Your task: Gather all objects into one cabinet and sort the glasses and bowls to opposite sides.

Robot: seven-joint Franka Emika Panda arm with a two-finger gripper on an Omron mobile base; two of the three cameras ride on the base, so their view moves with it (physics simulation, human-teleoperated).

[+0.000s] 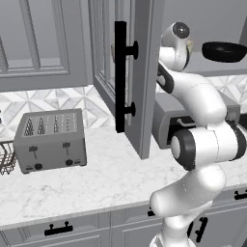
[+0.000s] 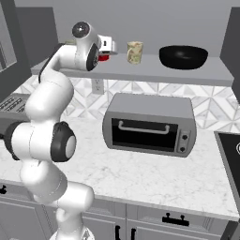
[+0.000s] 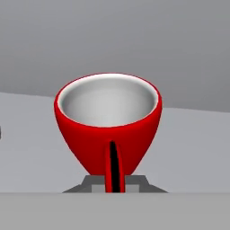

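Right base view shows a white marbled surface [image 2: 154,173] carrying a grey toaster oven [image 2: 149,124] under an open cabinet shelf [image 2: 140,70], where the pale tumbler [image 2: 134,52] stands upright between the wide black bowl [image 2: 183,56] and the red mug [image 2: 103,57], which the arm's hand mostly hides. Left base view adds a toaster [image 1: 50,140] on the same surface and the cabinet door [image 1: 140,72] swung open with its long black bar handle [image 1: 120,77]. In the hand view the mug [image 3: 108,123] sits upright on the shelf, mouth up, its handle turned straight toward the camera; whether the pincer is spread or closed cannot be told.
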